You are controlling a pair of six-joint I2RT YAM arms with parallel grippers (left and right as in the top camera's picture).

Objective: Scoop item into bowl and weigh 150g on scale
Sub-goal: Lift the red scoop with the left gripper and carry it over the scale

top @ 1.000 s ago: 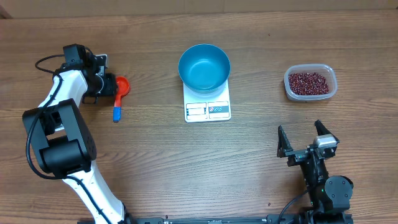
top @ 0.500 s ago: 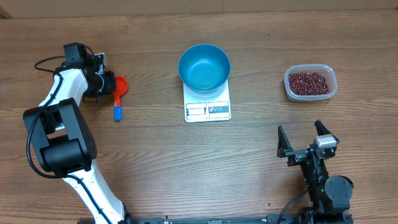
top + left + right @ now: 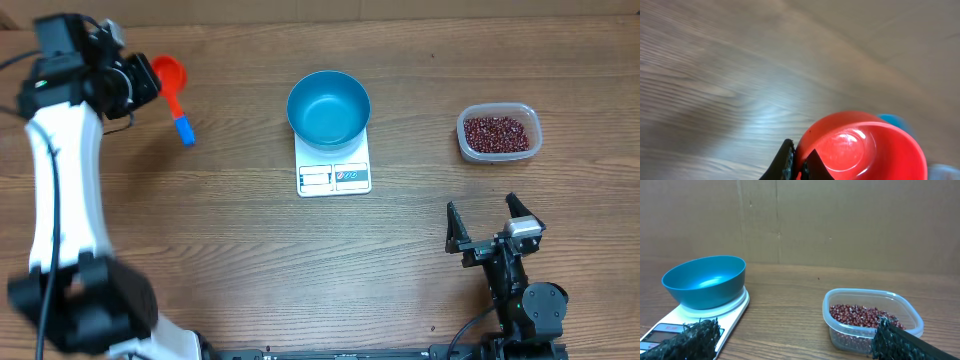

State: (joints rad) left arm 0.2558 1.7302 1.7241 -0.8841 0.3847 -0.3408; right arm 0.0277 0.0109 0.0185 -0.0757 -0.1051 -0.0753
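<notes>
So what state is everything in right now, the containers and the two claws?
Scoop: empty, gripped by the left gripper.
Left gripper: shut on the scoop.
Right gripper: open, holding nothing.
Bowl: empty, sitting on the scale.
Scale: carrying the bowl.
Tub: uncovered, holding beans.

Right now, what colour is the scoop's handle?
Blue. The scoop handle, joined to its red cup, shows best in the overhead view.
</notes>
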